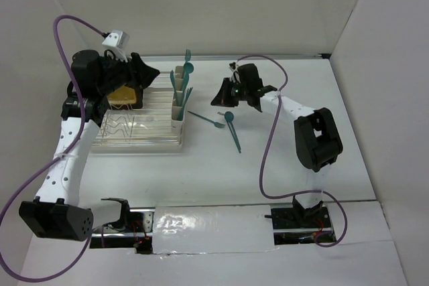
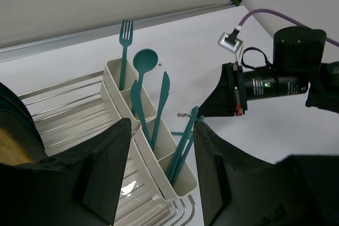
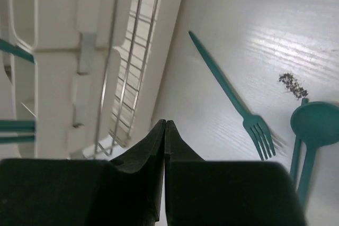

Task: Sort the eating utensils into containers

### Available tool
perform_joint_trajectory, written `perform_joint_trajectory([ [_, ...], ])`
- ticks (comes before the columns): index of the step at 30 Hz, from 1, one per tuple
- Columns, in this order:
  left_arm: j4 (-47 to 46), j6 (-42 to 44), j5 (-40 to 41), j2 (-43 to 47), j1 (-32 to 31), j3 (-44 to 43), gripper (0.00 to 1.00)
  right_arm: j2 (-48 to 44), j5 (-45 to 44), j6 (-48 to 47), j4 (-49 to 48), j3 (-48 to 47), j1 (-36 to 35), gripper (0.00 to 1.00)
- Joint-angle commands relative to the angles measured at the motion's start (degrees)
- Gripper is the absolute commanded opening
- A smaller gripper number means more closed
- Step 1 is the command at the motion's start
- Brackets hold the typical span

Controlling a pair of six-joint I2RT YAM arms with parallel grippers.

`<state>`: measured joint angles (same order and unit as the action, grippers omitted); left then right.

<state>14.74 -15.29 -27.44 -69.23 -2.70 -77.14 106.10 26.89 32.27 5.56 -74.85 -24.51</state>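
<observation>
The containers (image 1: 179,98), a row of cream cups, stand at the right edge of a dish rack. In the left wrist view they (image 2: 139,137) hold a fork (image 2: 124,46), a spoon (image 2: 144,61), a knife (image 2: 160,107) and two more teal handles (image 2: 183,146). My left gripper (image 2: 161,125) hovers open over the rack, holding nothing. On the table lie a fork (image 1: 206,120) and a spoon (image 1: 229,117). My right gripper (image 3: 164,124) is shut and empty, low beside the rack, just beyond that fork (image 3: 233,101) and spoon (image 3: 313,124). A third handle (image 3: 295,154) lies against the spoon.
The clear wire-ribbed dish rack (image 1: 137,140) holds a yellow item (image 1: 125,95) under my left wrist. White walls close in the table at the back and right. My right arm (image 2: 265,86) shows just beyond the cups. A purple cable (image 1: 268,138) loops over the table.
</observation>
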Motion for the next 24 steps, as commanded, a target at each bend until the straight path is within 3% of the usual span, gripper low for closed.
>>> perform_joint_trajectory([
  [1,-3.23,2.11,-1.91,2.17,0.24,0.06,0.63,2.7,-1.93,4.2,4.54,-4.42,-0.45,0.1],
  [5,-3.4,2.28,-1.91,2.43,0.33,0.5,0.64,4.81,-7.73,8.76,7.36,-7.42,-0.8,0.12],
  [10,-3.76,2.28,-2.0,2.52,0.33,0.51,0.65,8.85,-5.27,15.36,5.34,-8.03,-1.15,0.02],
  [24,-2.88,4.21,-0.33,3.23,-0.2,1.38,0.65,11.41,-12.39,13.43,7.98,-3.46,-3.7,0.0],
])
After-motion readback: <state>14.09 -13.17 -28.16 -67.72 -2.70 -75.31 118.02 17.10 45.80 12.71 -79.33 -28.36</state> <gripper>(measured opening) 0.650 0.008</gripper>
